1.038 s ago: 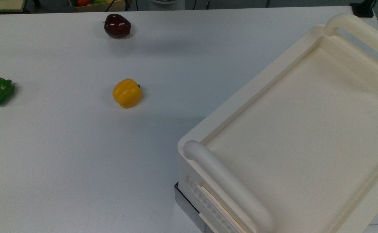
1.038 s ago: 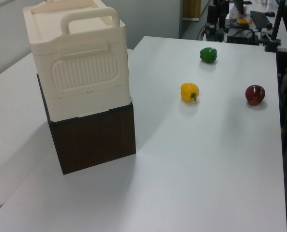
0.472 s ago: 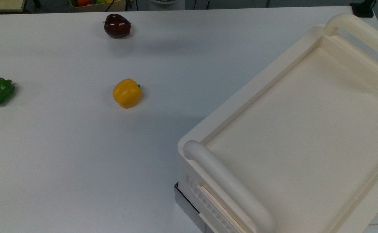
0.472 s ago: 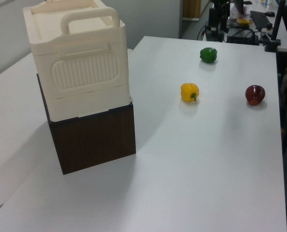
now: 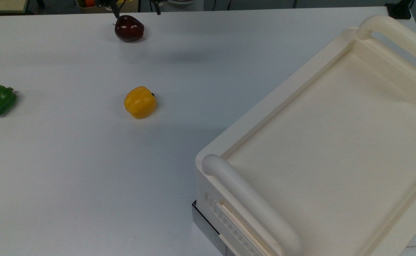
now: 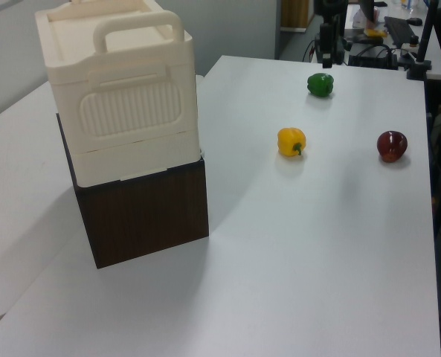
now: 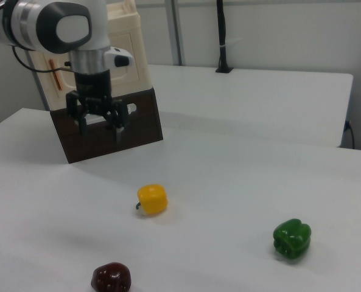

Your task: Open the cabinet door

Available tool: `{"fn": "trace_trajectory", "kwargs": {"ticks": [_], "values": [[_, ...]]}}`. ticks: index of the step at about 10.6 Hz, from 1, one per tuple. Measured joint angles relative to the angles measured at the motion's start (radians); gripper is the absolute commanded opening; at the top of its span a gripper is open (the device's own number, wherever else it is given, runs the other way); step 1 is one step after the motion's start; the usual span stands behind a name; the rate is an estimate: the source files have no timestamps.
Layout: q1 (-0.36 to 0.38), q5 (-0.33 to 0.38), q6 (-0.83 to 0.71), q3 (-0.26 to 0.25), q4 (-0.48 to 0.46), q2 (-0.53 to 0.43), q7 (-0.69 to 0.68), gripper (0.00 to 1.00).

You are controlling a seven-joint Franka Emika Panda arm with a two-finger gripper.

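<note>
White tabletop (image 7: 259, 176) fills your workspace, with more white tables behind it in the right view. On it stands the big cream cabinet (image 6: 123, 111), set on a dark brown base (image 6: 146, 208); its recessed top carries thick rounded handles (image 5: 250, 202).

The cabinet door (image 7: 51, 91) is on the face turned toward the right view's camera, and the arm covers most of it. You can pick out its slim copper-orange bar handle (image 7: 59, 77) just to the right view's left of the wrist. The bar stands upright, long axis vertical. The door looks to lie flush with the cabinet, though with so little of it showing you should not rely on that.

Your gripper (image 7: 99, 132) hangs fingers-down in front of the cabinet, above the table and about level with the handle or higher. Its fingers (image 7: 81, 128) are spread wide with nothing between them, and nothing touches the handle.

Out on the open table, well apart from the cabinet and each other, sit a green pepper (image 7: 291, 239), a yellow pepper (image 7: 152, 199) and a dark red apple (image 7: 111, 278).
</note>
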Motion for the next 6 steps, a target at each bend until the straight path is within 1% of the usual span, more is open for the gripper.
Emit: {"fn": "trace_trajectory", "kwargs": {"ticks": [1, 2, 4, 5, 6], "values": [[0.032, 0.005, 0.011, 0.001, 0.015, 0.013, -0.044, 1.0], [0.065, 0.033, 0.067, 0.002, 0.025, 0.022, -0.081, 1.0], [0.104, 0.124, 0.209, 0.008, 0.037, 0.03, -0.102, 1.0], [0.12, 0.15, 0.265, 0.016, 0.04, 0.033, -0.103, 1.0], [0.144, 0.16, 0.334, 0.03, 0.042, 0.041, -0.101, 1.0]]}}
